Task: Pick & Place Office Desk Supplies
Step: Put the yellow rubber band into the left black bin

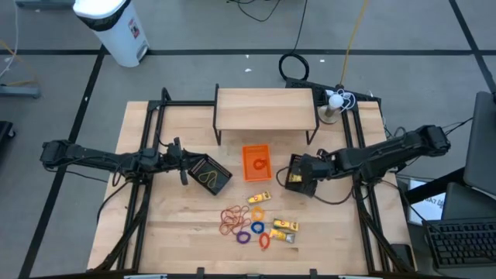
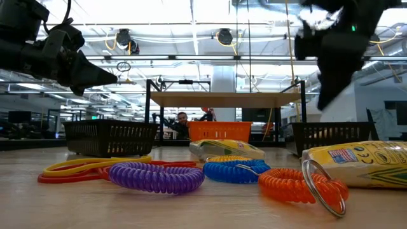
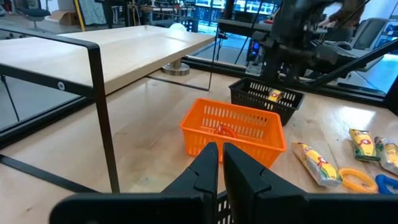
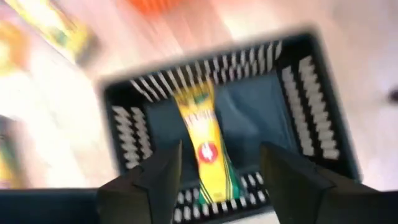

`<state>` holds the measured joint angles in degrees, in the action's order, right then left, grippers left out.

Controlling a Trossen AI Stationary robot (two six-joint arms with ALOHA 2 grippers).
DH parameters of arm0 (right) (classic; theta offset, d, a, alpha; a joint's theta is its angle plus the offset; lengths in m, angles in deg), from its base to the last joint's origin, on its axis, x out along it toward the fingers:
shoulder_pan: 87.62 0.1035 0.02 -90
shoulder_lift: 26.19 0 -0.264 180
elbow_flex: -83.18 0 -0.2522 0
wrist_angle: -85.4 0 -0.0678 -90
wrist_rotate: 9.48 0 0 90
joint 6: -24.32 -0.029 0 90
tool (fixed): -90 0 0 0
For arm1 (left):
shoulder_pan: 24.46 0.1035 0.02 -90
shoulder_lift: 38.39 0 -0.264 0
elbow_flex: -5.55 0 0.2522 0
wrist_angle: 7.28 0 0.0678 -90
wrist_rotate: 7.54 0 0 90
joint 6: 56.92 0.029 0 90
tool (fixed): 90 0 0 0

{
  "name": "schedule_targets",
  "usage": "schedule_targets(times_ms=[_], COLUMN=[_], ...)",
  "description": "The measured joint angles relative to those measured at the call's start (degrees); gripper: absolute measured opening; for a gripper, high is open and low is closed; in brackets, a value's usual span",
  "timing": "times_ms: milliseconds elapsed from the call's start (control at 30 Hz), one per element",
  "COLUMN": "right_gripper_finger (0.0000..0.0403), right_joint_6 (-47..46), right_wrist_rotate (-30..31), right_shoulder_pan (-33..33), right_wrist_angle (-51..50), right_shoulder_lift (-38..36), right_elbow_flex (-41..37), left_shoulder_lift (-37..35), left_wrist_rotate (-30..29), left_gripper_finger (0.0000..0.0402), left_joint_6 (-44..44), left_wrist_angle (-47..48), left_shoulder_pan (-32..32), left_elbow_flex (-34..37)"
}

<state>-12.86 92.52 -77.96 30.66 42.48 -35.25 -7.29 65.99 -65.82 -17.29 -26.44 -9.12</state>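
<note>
Office supplies left on the wood table (image 1: pixel 178 232) (yellow packets (image 1: pixel 285 226), coiled rings (image 1: pixel 257 229)) lie just front-left of the right gripper (image 1: pixel 297 175), fingers apart over its black mesh tray (image 4: pixel 311 93), nearer than the closed left gripper (image 1: pixel 186 166).

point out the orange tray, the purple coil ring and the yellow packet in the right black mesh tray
orange tray (image 3: pixel 231 129): left wrist view, on its slotted front wall.
purple coil ring (image 2: pixel 156 176): low view, on the middle of its coil.
yellow packet (image 4: pixel 205 142): right wrist view, on the middle of its printed face.
</note>
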Motion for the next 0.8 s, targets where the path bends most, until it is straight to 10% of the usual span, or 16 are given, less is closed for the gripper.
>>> schedule_targets(times_ms=[233, 533, 800], right_gripper_finger=[0.0184, 0.0014, 0.0004], right_joint_6=[22.91, 31.0, 28.19], right_wrist_rotate=[17.07, -0.18, -7.69], right_shoulder_pan=[3.64, -6.49, -10.68], right_wrist_angle=[21.73, 51.98, 72.76], right_shoulder_lift=[-16.89, -36.36, -37.92], right_elbow_flex=[-4.31, -24.03, -37.68], left_shoulder_lift=[0.0, 0.0, 0.0], left_wrist_rotate=[-0.1, -0.34, -0.63], left_gripper_finger=[0.0024, 0.0024, 0.0024], left_joint_6=[0.22, 1.3, -0.94], left_wrist_angle=[-0.02, 0.04, 0.15], left_shoulder_pan=[0.04, 0.04, 0.14], left_elbow_flex=[0.0, 0.0, 0.0])
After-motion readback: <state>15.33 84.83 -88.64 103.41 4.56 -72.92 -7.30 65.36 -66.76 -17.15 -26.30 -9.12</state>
